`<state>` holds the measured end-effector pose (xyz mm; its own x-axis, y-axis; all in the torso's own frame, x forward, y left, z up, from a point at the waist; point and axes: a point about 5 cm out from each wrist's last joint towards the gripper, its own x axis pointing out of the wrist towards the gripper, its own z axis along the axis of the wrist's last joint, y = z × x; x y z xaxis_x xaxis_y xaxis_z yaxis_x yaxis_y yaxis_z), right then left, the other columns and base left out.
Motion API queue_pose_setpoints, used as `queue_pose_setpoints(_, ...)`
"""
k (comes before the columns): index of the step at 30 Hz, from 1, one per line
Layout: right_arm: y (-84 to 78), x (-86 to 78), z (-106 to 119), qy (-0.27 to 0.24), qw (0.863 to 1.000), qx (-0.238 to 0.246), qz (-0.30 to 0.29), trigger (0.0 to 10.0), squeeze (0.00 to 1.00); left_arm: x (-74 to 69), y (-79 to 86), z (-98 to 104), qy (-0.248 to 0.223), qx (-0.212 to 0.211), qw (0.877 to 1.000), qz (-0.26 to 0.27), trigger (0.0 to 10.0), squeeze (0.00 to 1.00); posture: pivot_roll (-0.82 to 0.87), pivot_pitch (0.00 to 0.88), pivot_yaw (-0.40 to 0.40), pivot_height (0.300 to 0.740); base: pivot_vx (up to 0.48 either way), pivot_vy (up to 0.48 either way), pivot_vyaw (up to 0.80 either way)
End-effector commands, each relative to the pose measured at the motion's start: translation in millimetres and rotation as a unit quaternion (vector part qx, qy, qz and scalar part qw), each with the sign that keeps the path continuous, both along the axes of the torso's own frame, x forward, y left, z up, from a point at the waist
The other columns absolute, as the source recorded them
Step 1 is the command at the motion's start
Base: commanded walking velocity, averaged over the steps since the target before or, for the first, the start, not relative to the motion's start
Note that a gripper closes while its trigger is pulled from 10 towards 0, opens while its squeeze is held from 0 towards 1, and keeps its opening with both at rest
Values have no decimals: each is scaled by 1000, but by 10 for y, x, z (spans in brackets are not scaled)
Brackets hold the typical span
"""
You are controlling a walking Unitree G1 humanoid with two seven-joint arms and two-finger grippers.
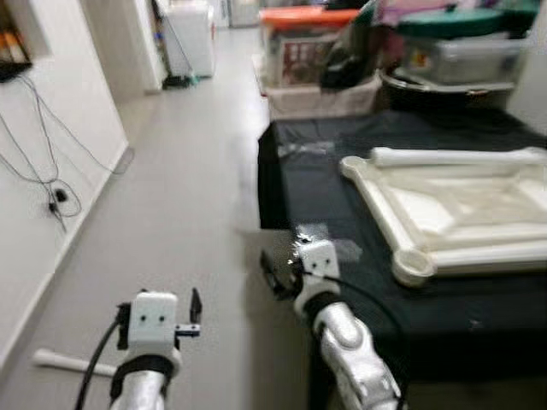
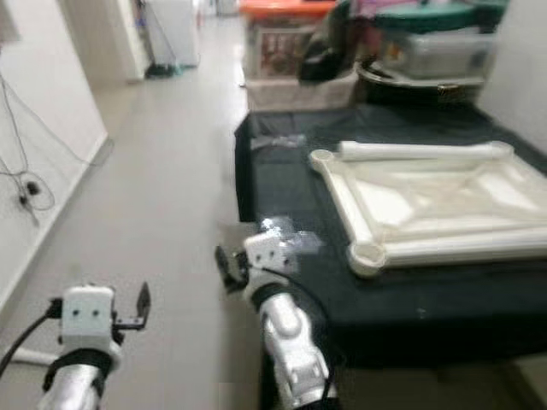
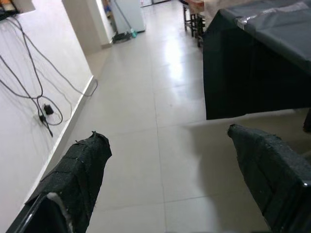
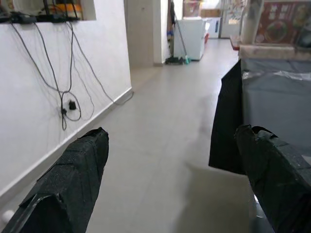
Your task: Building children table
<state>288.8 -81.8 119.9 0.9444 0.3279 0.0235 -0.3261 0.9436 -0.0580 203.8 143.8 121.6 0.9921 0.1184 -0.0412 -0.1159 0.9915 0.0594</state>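
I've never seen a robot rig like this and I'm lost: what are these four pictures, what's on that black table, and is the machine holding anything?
It is a walking humanoid robot with two silver arms, each ending in a gripper of two black fingers. The two upper pictures come from a stereo camera on its head, looking forward and down. The left gripper hangs over the grey floor; the right gripper is beside the corner of the black-covered table. On the table lies a white children's tabletop, underside up, with a white leg lying along its far edge. Another white leg lies on the floor. Storage boxes stand behind. The two lower pictures come from wrist cameras, looking along each gripper's fingers. Both grippers are open and hold nothing.
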Motion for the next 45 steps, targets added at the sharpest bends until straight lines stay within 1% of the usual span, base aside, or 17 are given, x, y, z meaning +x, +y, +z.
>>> queue_pose_setpoints(1, -72, -9, -45, 7, 1000, -1, -12, 10000, 0, 1, 3, -5, 3, -5, 1000, -2, 10000, 0, -38, 0, 24, 740, 0, 480, 0)
queue_pose_setpoints(9, -44, -22, -49, 8, 1000, -2, 1, 10000, 0, -1, 24, -10, 4, -2, 1000, 2, 10000, 0, -36, 0, 27, 740, 0, 480, 0)
queue_pose_setpoints(12, -13, -44, -40, 2, 1000, -7, 15, 10000, 0, -8, 20, -11, 4, 1, 1000, 2, 10000, 0, -30, 0, 24, 740, 0, 285, 800)
queue_pose_setpoints(24, 33, -55, -68, 5, 999, -20, 34, 10000, 0, -2, 4, -13, 4, 0, 1000, 0, 10000, 0, -30, 0, 21, 740, 0, 0, 800)
queue_pose_setpoints(32, 50, -63, -84, 7, 999, -21, 41, 10000, 0, -1, 7, -7, 2, 8, 1000, -2, 10000, 0, -27, 0, 22, 740, 0, 0, 800)
queue_pose_setpoints(40, 53, -49, -106, 15, 999, -23, 41, 10000, 0, 10, 56, -6, 3, -5, 1000, 15, 10000, 0, -22, 0, 15, 740, 0, 0, 800)
queue_pose_setpoints(42, 53, -43, -108, 16, 999, -21, 40, 10000, 0, 16, 93, -9, 4, -15, 1000, 27, 10000, 0, -22, 0, 14, 740, 0, 0, 800)
queue_pose_setpoints(45, 40, -35, -113, 22, 999, -13, 35, 10000, 0, 17, 121, -4, 3, -10, 999, 33, 10000, 0, -22, 0, 14, 740, 0, 0, 533)
